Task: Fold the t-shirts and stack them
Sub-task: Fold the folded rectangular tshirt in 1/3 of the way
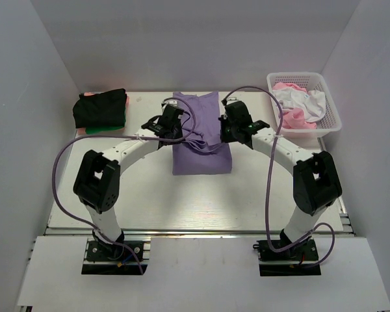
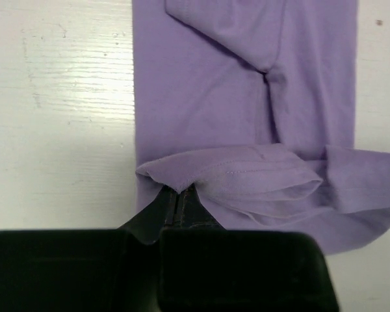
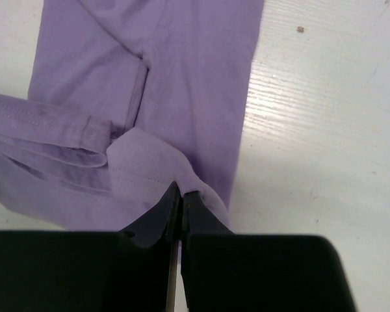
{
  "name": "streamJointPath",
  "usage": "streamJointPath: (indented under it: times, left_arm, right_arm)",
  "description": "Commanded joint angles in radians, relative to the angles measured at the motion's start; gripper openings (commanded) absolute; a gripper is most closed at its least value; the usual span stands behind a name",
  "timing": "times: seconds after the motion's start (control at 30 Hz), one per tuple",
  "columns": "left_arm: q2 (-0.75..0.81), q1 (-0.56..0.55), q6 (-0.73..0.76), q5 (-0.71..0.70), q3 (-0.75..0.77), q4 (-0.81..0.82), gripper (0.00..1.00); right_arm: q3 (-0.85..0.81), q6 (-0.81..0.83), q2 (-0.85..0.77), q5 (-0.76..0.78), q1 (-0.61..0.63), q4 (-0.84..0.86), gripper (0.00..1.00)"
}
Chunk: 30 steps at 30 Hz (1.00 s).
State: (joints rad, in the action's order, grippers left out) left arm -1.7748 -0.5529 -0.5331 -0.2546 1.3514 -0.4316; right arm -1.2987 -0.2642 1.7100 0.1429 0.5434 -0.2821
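A lavender-purple t-shirt (image 1: 201,159) lies as a long folded strip in the middle of the table. Both grippers hold a lifted edge of it above its middle, and the cloth sags in a fold between them. My left gripper (image 1: 181,132) is shut on the left corner of that edge; in the left wrist view its tips (image 2: 179,190) pinch the purple t-shirt (image 2: 201,91). My right gripper (image 1: 226,133) is shut on the right corner, its tips (image 3: 182,188) closed on the purple t-shirt (image 3: 149,58). A stack of folded t-shirts (image 1: 101,107), black on top with green and pink beneath, sits at the back left.
A white lattice basket (image 1: 312,128) at the back right holds pink and white clothes. The white table (image 1: 149,195) ends at grey walls on the left, right and back. Purple cables loop from both arms over the table.
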Motion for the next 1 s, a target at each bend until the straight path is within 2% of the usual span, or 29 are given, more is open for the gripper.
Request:
streamJointPath:
  times: [0.0, 0.27, 0.43, 0.47, 0.53, 0.57, 0.6, 0.63, 0.67, 0.7, 0.73, 0.8, 0.83, 0.87, 0.93, 0.97]
  left_arm:
    - [-0.017, 0.04, 0.047, 0.05, 0.052, 0.042, 0.0]
    - [-0.095, 0.099, 0.085, 0.164, 0.052, 0.217, 0.0]
    - [-0.149, 0.122, 0.085, 0.192, 0.072, 0.252, 0.0]
    - [-0.162, 0.134, 0.085, 0.192, 0.072, 0.276, 0.03]
    - [-0.176, 0.148, 0.074, 0.192, 0.072, 0.293, 0.2]
    - [-0.189, 0.162, 0.074, 0.192, 0.072, 0.303, 0.36]
    - [-0.189, 0.171, 0.059, 0.18, 0.084, 0.303, 0.48]
    - [-0.202, 0.18, 0.059, 0.17, 0.109, 0.319, 0.53]
    - [-0.225, 0.204, 0.042, 0.17, 0.132, 0.32, 0.58]
    - [-0.244, 0.22, 0.021, 0.181, 0.205, 0.265, 0.67]
    - [-0.264, 0.237, 0.003, 0.195, 0.239, 0.249, 0.71]
    - [-0.323, 0.278, -0.013, 0.278, 0.357, 0.161, 0.8]
    - [-0.324, 0.287, -0.013, 0.31, 0.382, 0.145, 0.83]
    - [-0.324, 0.288, -0.013, 0.327, 0.382, 0.145, 0.86]
    - [-0.255, 0.288, -0.001, 0.342, 0.323, 0.194, 1.0]
    - [-0.188, 0.288, 0.011, 0.351, 0.243, 0.244, 1.0]
  right_arm:
    - [-0.071, 0.04, 0.037, -0.04, -0.031, 0.044, 0.0]
    - [-0.145, 0.094, 0.158, -0.193, -0.108, 0.09, 0.0]
    - [-0.172, 0.121, 0.224, -0.29, -0.141, 0.161, 0.0]
    - [-0.177, 0.118, 0.232, -0.316, -0.155, 0.17, 0.0]
    - [-0.2, 0.123, 0.278, -0.328, -0.164, 0.216, 0.0]
    - [-0.209, 0.128, 0.29, -0.325, -0.177, 0.236, 0.06]
    - [-0.218, 0.123, 0.327, -0.321, -0.181, 0.242, 0.09]
    - [-0.287, 0.123, 0.339, -0.333, -0.192, 0.244, 0.12]
    - [-0.313, 0.126, 0.365, -0.348, -0.203, 0.242, 0.23]
    - [-0.389, 0.115, 0.391, -0.356, -0.223, 0.235, 0.24]
    - [-0.416, 0.103, 0.417, -0.356, -0.227, 0.221, 0.34]
    - [-0.517, 0.033, 0.454, -0.37, -0.253, 0.118, 0.69]
    - [-0.546, 0.022, 0.468, -0.393, -0.263, 0.059, 0.9]
    - [-0.547, -0.001, 0.468, -0.422, -0.269, 0.017, 0.9]
    - [-0.493, -0.006, 0.418, -0.424, -0.278, 0.014, 0.9]
    - [-0.403, -0.004, 0.358, -0.428, -0.278, 0.032, 0.9]
